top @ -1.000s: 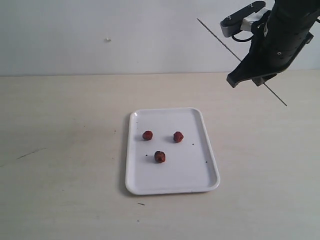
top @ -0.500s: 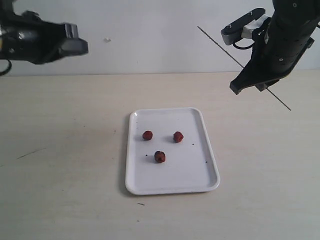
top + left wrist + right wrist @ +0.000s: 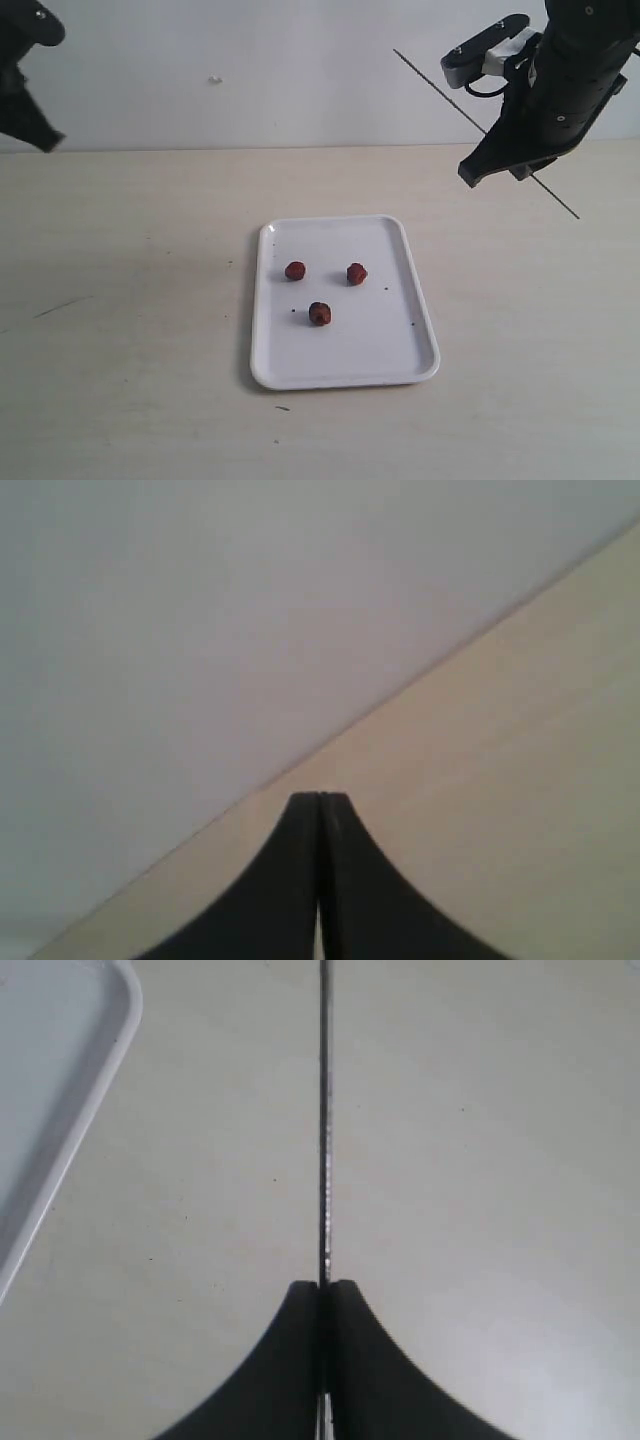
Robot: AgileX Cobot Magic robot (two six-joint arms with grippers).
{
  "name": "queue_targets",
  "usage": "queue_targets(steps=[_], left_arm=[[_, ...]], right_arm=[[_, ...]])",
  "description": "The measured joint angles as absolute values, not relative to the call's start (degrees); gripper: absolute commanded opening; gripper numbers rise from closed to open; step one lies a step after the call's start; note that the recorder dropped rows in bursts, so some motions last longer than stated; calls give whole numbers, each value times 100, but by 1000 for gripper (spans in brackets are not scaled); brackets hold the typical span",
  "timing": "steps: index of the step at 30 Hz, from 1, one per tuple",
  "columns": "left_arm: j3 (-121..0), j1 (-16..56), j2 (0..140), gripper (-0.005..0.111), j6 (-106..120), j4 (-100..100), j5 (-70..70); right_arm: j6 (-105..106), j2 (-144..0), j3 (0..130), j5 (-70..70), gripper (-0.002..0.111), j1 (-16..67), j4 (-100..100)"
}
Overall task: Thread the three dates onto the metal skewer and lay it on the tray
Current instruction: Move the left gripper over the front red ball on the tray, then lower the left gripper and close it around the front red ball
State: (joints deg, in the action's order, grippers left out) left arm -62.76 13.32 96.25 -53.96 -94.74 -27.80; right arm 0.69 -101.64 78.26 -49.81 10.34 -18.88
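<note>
Grey thin metal skewer (image 3: pixel 440 91) is being pinched in the closed right claw (image 3: pixel 322 1285), upper right; three wrinkled red-brown dates (image 3: pixel 319 313) are lying unthreaded on the flat white rectangular tray (image 3: pixel 380 340); left claw (image 3: pixel 320 798) is closed, empty.

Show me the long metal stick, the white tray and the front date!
metal skewer (image 3: pixel 440 91), exterior view, its bare upper stretch
tray (image 3: pixel 375 340), exterior view, a bare patch of its floor
front date (image 3: pixel 319 313), exterior view, its middle

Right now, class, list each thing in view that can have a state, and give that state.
three dates: loose on the tray, unthreaded.
metal skewer: bare, tilted, held in the air.
tray: flat on the table, holding the dates.
right fingers: shut on the skewer.
left fingers: shut, empty.
</note>
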Motion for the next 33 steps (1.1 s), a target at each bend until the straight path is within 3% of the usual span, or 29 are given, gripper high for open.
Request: queue_targets(steps=[5, 10, 15, 19, 27, 30, 33], left_arm=[[-6858, 1288, 9828, 0, -3207, -6466, -4890], [-7346, 1441, 9903, 0, -1039, -2964, -5319], [-7408, 2239, 9925, 0, 902, -1205, -5347], [-7553, 3078, 10109, 1, 612, -984, -5326], [-8813, 3965, 11240, 37, -890, -804, -5771], [-9303, 4027, 11760, 47, -1308, -547, -5874], [-9603, 4027, 12321, 50, -1888, -233, -5941]], right_arm=[[69, -10164, 7826, -4977, 0, 1034, -1737], [81, -10164, 7826, -4977, 0, 1034, -1373], [297, -10177, 7826, -4989, 0, 1034, -1074], [419, -10293, 7826, -4989, 0, 1034, -1028], [456, -10458, 7826, -4978, 0, 1034, -1028], [456, -10458, 7826, -4978, 0, 1034, -1028], [456, -10458, 7826, -4978, 0, 1034, -1028]])
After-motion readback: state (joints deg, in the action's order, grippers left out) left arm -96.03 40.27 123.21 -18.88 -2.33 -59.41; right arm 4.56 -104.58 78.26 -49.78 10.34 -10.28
